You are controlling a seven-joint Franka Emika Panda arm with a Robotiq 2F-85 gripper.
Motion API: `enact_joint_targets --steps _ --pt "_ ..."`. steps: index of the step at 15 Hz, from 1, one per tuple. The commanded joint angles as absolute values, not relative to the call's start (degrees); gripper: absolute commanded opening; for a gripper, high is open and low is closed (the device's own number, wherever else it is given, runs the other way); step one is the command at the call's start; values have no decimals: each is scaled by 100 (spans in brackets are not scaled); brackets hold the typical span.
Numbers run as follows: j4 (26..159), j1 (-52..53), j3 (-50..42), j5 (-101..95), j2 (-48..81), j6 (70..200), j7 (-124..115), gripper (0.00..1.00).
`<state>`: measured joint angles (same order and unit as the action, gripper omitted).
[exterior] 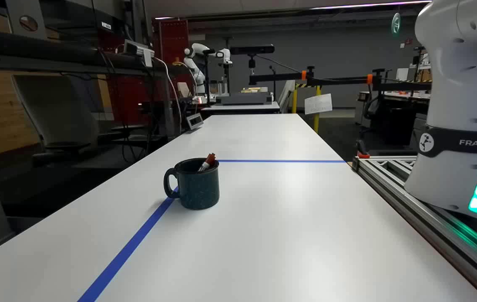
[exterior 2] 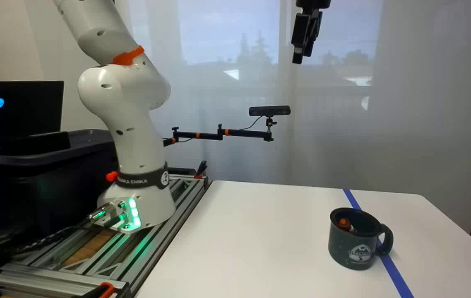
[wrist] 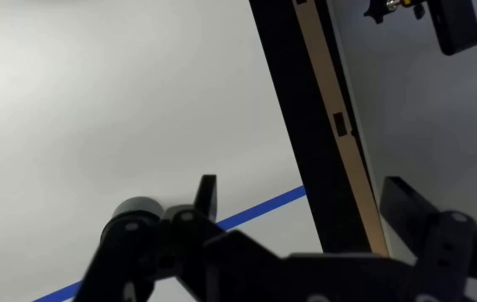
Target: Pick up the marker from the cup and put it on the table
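1. A red-tipped marker (exterior: 207,162) leans inside a dark teal mug (exterior: 198,188) on the white table (exterior: 280,235), its lower part walled in.
2. The gripper (wrist: 299,180), fingers spread wide, hangs well above the table.
3. Blue tape (exterior: 138,233) runs beneath the mug's handle; in an exterior view, a mounted camera (exterior 2: 269,110) stands beyond the table's far edge.

The arm (exterior 2: 126,93) is white, tool (wrist: 301,180) apparently black.
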<state>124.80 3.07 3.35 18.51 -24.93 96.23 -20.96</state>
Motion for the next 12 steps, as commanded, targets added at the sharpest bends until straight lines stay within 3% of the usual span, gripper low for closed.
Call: enact_joint_targets --steps 1,12 --pt "12458 211 410 1878 -2488 9597 -2068 100" --pt "12331 41 241 979 -2180 9302 -1258 100"
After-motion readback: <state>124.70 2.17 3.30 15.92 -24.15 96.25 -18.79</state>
